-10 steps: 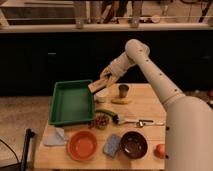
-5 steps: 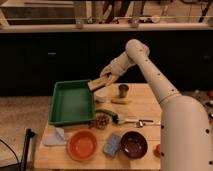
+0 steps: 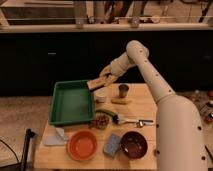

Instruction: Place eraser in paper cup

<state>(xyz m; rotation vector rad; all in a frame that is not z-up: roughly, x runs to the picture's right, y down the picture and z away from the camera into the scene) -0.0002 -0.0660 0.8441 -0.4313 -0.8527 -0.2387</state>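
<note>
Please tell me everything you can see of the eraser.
The eraser is a long tan-brown block with a darker face. The gripper is shut on one end and holds it in the air, tilted, with the free end lower and pointing toward the green tray. It hangs just above the white paper cup, near the tray's right rim. Only the gripper seems to touch it.

A kitchen-like test space is suggested: a wooden counter (image 3: 146, 101) is set with an orange bowl (image 3: 82, 145), a sponge (image 3: 112, 144), a metal cup (image 3: 123, 90) and a tray (image 3: 70, 104), backed by dark panels (image 3: 50, 60). The eraser (image 3: 94, 84) is gripped by the pincer (image 3: 104, 78) near the tray's right edge.
</note>
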